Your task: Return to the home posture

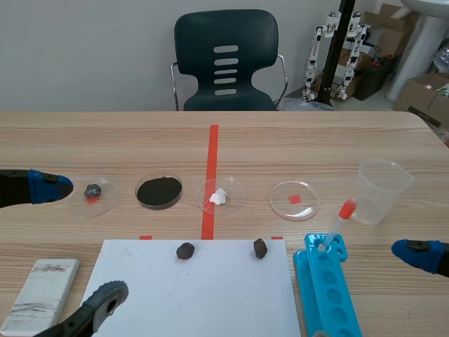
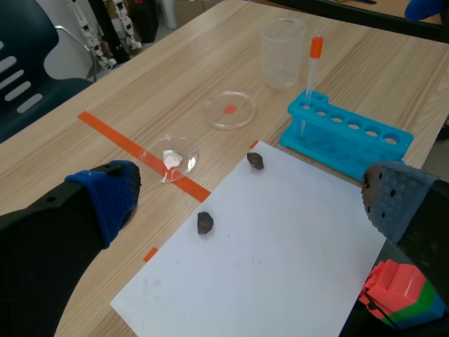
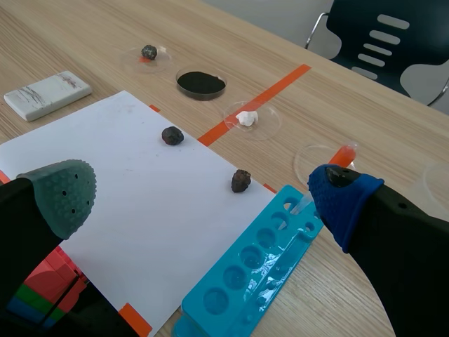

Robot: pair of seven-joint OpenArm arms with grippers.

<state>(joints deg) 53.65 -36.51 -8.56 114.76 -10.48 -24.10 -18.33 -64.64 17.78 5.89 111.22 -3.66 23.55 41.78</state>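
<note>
The left fingers stand wide apart with nothing between them, by the counter's left edge. The right fingers are equally wide and bare, by its right edge. A white sheet lies at the middle of the near edge, with a blue rack just beside it on the right. A white block sits at the near left corner and a clear beaker toward the right edge. Four dishes line mid-counter: a stone dish, a black-powder dish, a white-lump dish and a red-marked dish. A pipette stands in the rack. Two dark stones rest on the sheet's far edge.
</note>
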